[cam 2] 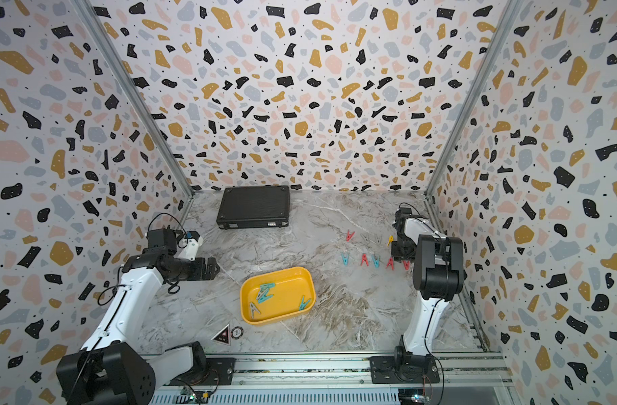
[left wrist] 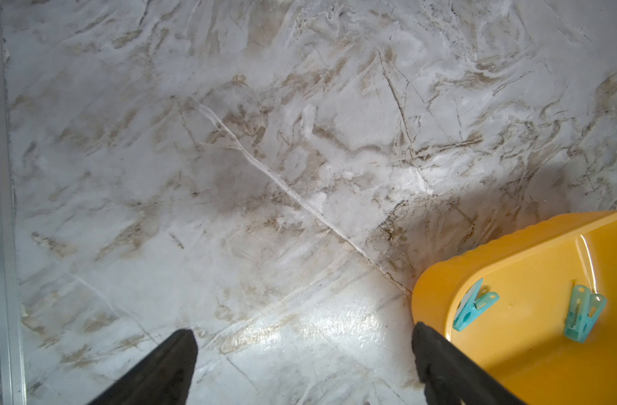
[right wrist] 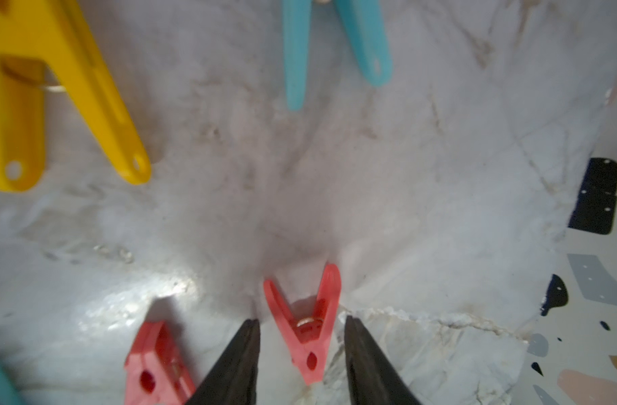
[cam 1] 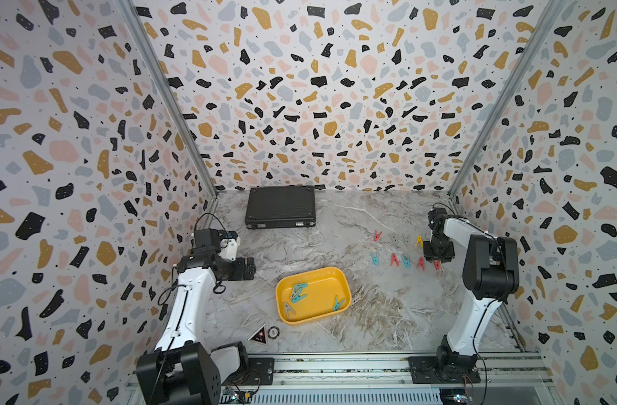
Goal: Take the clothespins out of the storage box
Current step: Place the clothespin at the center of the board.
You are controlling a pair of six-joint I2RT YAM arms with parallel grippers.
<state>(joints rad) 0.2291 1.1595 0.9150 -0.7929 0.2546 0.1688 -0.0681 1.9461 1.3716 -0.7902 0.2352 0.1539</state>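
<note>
Storage box [cam 1: 345,280] sits near-centre on the marble table [cam 1: 300,245], long axis approx left-right, a bit skewed. Open marble to its left, on its far side up to the black case [cam 1: 280,207] at the far edge, and near-right.

Clothespins in the box: a teal pair [cam 1: 298,292] overlapping in the far-left part, one teal [cam 1: 338,303] by the right wall, one grey [cam 1: 288,310] in the near-left corner. All lie flat w/ long axes diagonal.

The rest are out on the right part of the table in two left-right rows, long axes roughly near-far. Near row is teal/red. Far row is red, faint greys, yellow.

Right gripper [cam 1: 438,256] is low over the right end of the near row, close to the right wall [cam 1: 510,175], so room is tight that side. Wrist view: fingers [right wrist: 363,350] are partway apart, straddling a red clothespin [right wrist: 305,336] w/ a gap each side, so no grip. That pin lies flat, long axis along the fingers, forked end away from the wrist.

Left gripper [cam 1: 245,268] is left of the box over bare marble, jaws spread wide, empty.
</note>
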